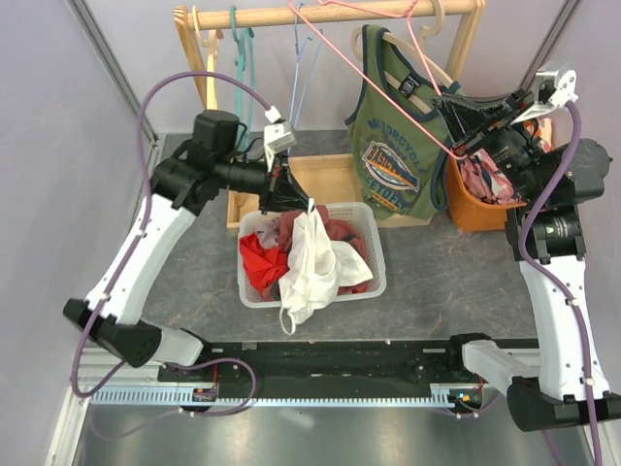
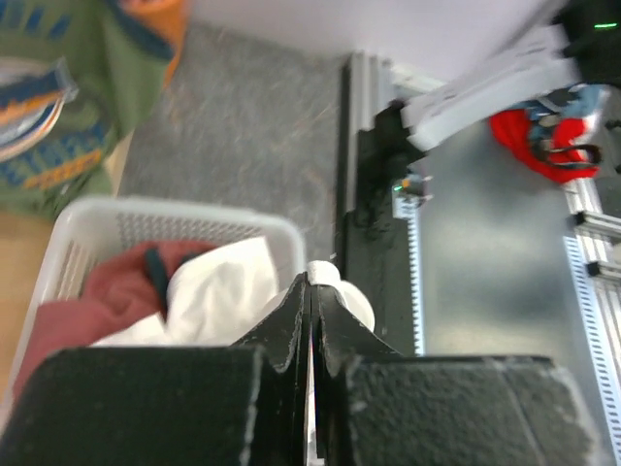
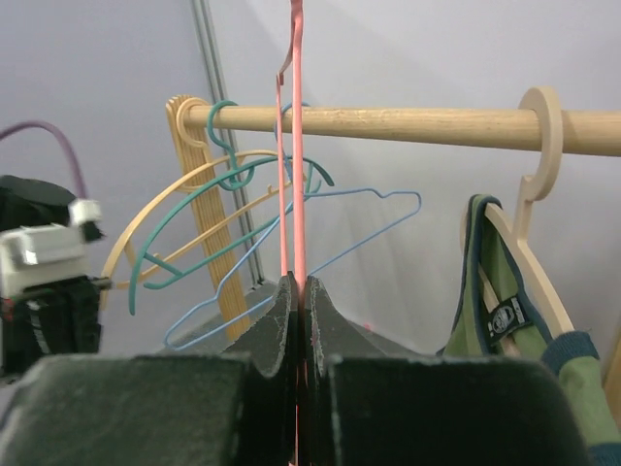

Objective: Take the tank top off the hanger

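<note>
My left gripper (image 1: 303,199) is shut on a strap of a white tank top (image 1: 310,257). The top hangs from it over the white basket (image 1: 379,264) and drapes past the basket's front rim. In the left wrist view the gripper (image 2: 312,282) pinches the white cloth (image 2: 213,301). My right gripper (image 1: 456,136) is shut on a pink wire hanger (image 1: 342,55) and holds it tilted in the air at the right, bare of cloth. In the right wrist view the hanger's pink wire (image 3: 297,146) rises from the shut gripper (image 3: 302,282).
A green printed tank top (image 1: 393,155) hangs on a wooden hanger from the wooden rail (image 1: 320,15). Teal, blue and wooden hangers (image 3: 233,209) hang at the rail's left. The basket holds red and maroon clothes (image 1: 260,257). An orange bin (image 1: 475,209) stands at the right.
</note>
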Robot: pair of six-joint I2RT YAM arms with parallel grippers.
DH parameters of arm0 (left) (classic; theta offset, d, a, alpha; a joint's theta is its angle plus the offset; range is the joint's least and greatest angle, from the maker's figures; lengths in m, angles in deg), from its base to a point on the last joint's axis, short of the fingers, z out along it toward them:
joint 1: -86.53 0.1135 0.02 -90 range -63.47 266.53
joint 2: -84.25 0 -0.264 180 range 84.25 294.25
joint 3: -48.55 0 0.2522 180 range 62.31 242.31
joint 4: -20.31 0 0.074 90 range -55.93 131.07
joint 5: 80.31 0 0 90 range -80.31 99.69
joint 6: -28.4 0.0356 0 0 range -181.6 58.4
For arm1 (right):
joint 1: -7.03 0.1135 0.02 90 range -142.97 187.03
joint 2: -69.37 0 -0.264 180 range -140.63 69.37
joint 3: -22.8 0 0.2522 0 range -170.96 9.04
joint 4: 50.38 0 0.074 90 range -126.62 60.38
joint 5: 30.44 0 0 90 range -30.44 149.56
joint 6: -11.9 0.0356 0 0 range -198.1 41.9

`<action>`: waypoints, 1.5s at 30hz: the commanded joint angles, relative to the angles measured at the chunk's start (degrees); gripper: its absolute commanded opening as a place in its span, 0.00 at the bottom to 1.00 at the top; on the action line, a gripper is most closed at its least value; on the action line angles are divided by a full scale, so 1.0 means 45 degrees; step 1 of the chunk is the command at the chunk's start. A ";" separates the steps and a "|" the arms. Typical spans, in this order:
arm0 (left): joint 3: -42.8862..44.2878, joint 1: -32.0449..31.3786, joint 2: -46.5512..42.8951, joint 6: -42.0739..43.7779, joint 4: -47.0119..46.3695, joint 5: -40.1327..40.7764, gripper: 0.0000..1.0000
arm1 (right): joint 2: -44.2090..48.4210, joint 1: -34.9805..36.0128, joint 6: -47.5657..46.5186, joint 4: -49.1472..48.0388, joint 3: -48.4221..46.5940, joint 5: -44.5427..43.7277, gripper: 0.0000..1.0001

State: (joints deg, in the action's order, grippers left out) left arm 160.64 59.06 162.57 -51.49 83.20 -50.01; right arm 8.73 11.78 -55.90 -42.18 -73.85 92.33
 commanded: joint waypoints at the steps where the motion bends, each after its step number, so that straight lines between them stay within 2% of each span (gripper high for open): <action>1: -0.0074 0.0029 0.0738 0.1153 -0.0583 0.2753 0.02 | 0.0622 -0.0041 -0.0694 0.1213 0.0080 -0.1461 0.00; 6: 0.2052 0.0029 0.1537 0.0957 -0.0897 0.3871 0.02 | 0.1405 0.0115 -0.0460 0.1685 0.1172 -0.2477 0.00; 11: 0.4784 0.0029 0.2028 0.0898 -0.0741 0.4341 0.02 | 0.1543 0.0583 -0.0928 0.2193 0.0921 -0.2986 0.00; 16: 0.5534 0.0009 0.1931 0.1055 -0.0702 0.4128 0.02 | 0.1386 0.0643 -0.0811 0.2174 0.0960 -0.3006 0.00; 21: 0.2648 -0.0030 0.1287 0.1152 -0.0643 0.3211 0.02 | 0.1405 0.0662 -0.0772 0.2446 0.0803 -0.3005 0.00; 26: -0.1454 -0.0283 0.0039 0.2302 -0.0273 0.2896 0.02 | 0.1601 0.0857 -0.0791 0.2545 0.1076 -0.3025 0.00; 32: -0.4151 -0.0616 -0.0471 0.3534 0.0274 0.3502 0.02 | 0.1542 0.0916 -0.0967 0.2915 0.0824 -0.2870 0.00; 37: -0.6668 -0.1065 -0.0550 0.4608 0.0256 0.4906 0.02 | 0.2088 0.1091 -0.1396 0.3716 0.1035 -0.3161 0.00; 38: -0.6887 -0.1084 -0.0531 0.4686 0.0217 0.5062 0.06 | 0.2263 0.1169 -0.1533 0.3813 0.1134 -0.3297 0.00; 39: -0.7063 -0.1085 -0.0492 0.4784 0.0158 0.5373 0.14 | 0.2594 0.1209 -0.1669 0.4104 0.1213 -0.3512 0.00; 40: -0.7219 -0.1085 -0.0472 0.4843 0.0081 0.5493 0.37 | 0.2790 0.1441 -0.1806 0.4281 0.1330 -0.3765 0.00; 42: -0.7299 -0.1085 -0.0530 0.4844 -0.0017 0.5746 0.47 | 0.3239 0.1657 -0.2236 0.4826 0.1311 -0.4586 0.00; 45: -0.7163 -0.1085 -0.0764 0.4765 -0.0076 0.5884 0.83 | 0.3767 0.2009 -0.2510 0.5316 0.1233 -0.4959 0.00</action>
State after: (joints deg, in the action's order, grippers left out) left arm 127.46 54.21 161.24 -32.52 84.95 -26.04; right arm 22.43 19.37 -63.99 -21.48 -68.08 74.83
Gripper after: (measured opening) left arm 0.645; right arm 0.021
